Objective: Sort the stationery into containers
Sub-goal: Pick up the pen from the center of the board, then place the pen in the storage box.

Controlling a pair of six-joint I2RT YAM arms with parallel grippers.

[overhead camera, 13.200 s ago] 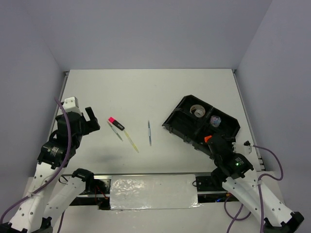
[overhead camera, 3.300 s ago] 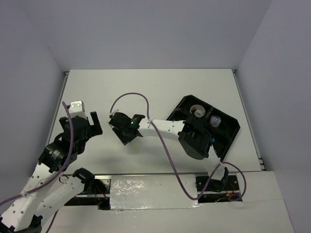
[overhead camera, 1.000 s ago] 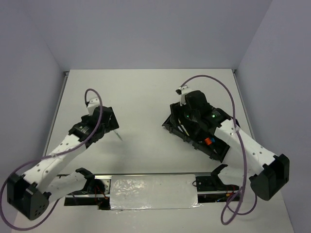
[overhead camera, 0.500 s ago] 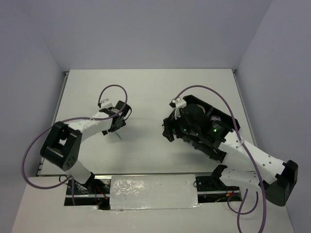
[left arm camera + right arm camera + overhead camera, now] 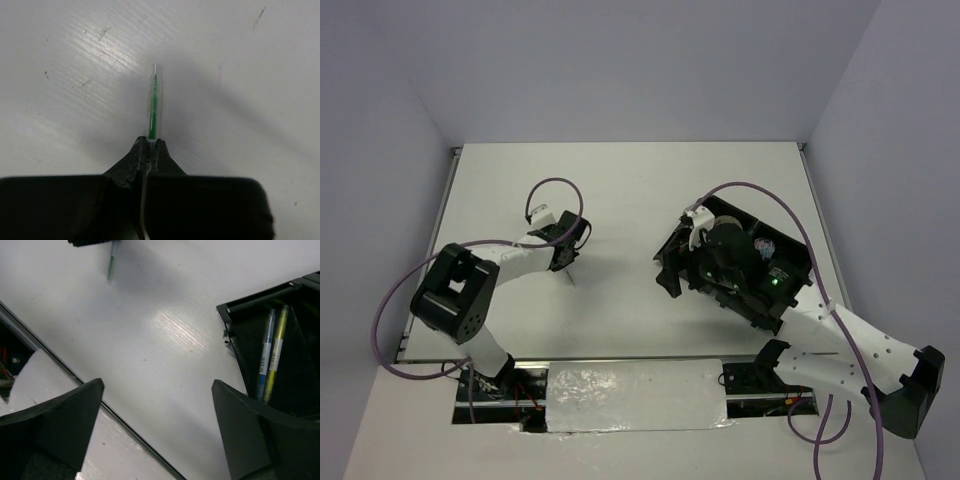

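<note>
A thin pen (image 5: 152,105) with a green core and clear tip lies on the white table; my left gripper (image 5: 149,145) is shut on its near end. From above, that pen (image 5: 569,275) shows just below the left gripper (image 5: 565,255). My right gripper (image 5: 157,384) hangs open and empty above bare table, beside the left corner of the black organizer tray (image 5: 235,335). A blue pen (image 5: 265,357) and a yellow pen (image 5: 276,350) lie side by side in one tray compartment. The right arm hides much of the tray (image 5: 798,255) in the top view.
The table's near edge (image 5: 55,360) runs diagonally under my right gripper, with a dark gap beyond it. A foil-covered strip (image 5: 635,395) lies between the arm bases. Purple cables (image 5: 555,185) loop above both arms. Grey walls close the table's far side and flanks.
My left jaws have closed onto the pen after reaching over it. The right gripper has spread wider and moved well across to the tray's left corner.
</note>
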